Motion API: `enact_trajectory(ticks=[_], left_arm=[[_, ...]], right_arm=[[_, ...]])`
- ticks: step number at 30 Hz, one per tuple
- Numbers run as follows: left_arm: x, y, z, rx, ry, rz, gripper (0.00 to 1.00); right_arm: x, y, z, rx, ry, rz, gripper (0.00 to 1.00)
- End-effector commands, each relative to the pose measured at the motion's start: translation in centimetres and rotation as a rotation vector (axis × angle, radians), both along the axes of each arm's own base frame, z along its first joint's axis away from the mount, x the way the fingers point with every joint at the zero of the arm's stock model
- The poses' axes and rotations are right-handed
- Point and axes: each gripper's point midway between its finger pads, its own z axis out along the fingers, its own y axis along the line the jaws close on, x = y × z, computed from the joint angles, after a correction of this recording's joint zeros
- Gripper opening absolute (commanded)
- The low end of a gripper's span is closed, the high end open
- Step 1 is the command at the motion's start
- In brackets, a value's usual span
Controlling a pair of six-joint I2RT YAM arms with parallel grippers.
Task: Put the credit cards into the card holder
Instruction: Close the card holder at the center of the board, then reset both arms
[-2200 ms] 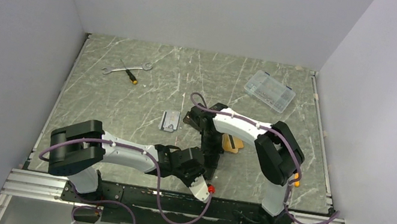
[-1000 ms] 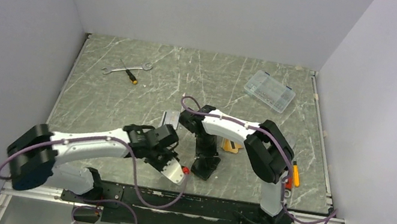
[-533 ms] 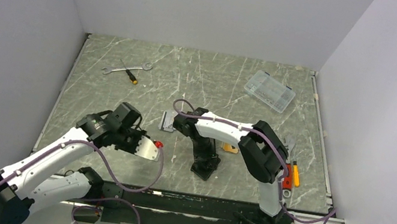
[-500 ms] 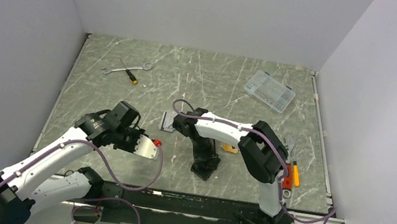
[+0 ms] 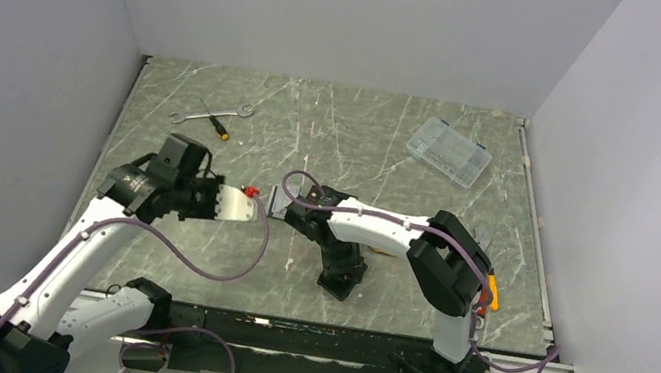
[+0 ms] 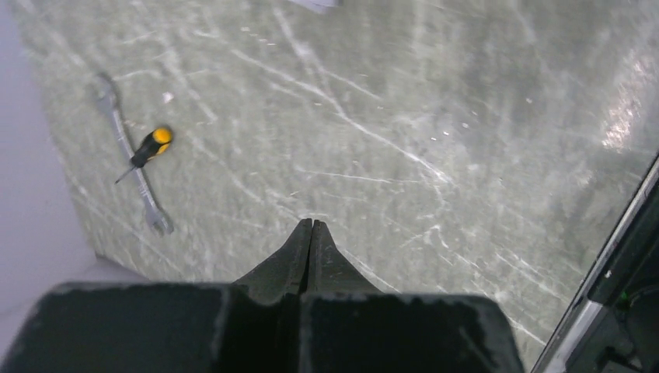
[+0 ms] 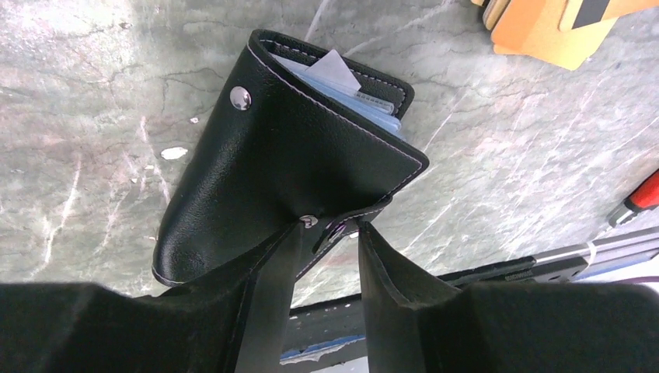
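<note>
The small black folding card holder (image 7: 287, 155) lies on the grey-green marbled surface (image 5: 364, 142), near its front edge. Its cover is folded almost shut over pale blue-grey plastic sleeves (image 7: 350, 85) that peep out at the far side, and a silver snap button (image 7: 240, 97) shows on the cover. The thin orange-tan plastic credit cards (image 7: 544, 31), one with a black stripe, sit stacked on the surface just beyond the holder's far corner, apart from it, none visibly inside.

The right pincer (image 7: 330, 229) is released, its jaws parted either side of the holder's closing tab (image 7: 338, 227) without clamping it. The left pincer (image 6: 311, 227) is clenched on nothing and hovers well off to the left, nearer a silver wrench (image 6: 128, 155) and an orange-handled screwdriver (image 6: 150, 146) than the holder. A clear plastic compartment box (image 5: 449, 151) rests at the far right.

The risk from here appears to be that nothing pins the holder down. Should the right pincer close on the tab alone and pull, the light holder is likely to slide or swing rather than open, perhaps knocking the stack. The cards lie flat and thin, so a grab could skid off or lift two at once. A card pushed at the half-shut sleeves may buckle them or miss the slot.
</note>
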Motion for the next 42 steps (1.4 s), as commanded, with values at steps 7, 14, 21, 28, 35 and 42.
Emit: enact_trajectory(ticks=[7, 14, 21, 28, 35, 42], left_arm=[[3.5, 2.6, 6.6, -0.367, -0.063, 0.415, 0.39], [5.2, 6.3, 9.2, -0.499, -0.159, 0.614, 0.93], [5.6, 6.4, 5.5, -0.638, 0.038, 0.690, 0.99], [7.7, 4.9, 3.9, -0.954, -0.052, 0.658, 0.99], [10.3, 5.6, -1.3, -1.036, -0.031, 0.731, 0.99], [11.5, 5.3, -2.7, -1.151, -0.160, 0.669, 0.99]], right_arm=[[4.5, 11.8, 4.9, 0.617, -0.230, 0.131, 0.59], [5.3, 11.0, 15.7, 0.759, -0.396, 0.282, 0.93], [9.3, 0.6, 19.2, 0.910, -0.559, 0.058, 1.00], [12.8, -14.3, 17.3, 0.501, -1.054, -0.170, 0.99], [12.9, -24.5, 15.8, 0.109, -1.348, -0.370, 0.99], [13.4, -28.5, 12.3, 0.062, -1.421, -0.493, 0.99]])
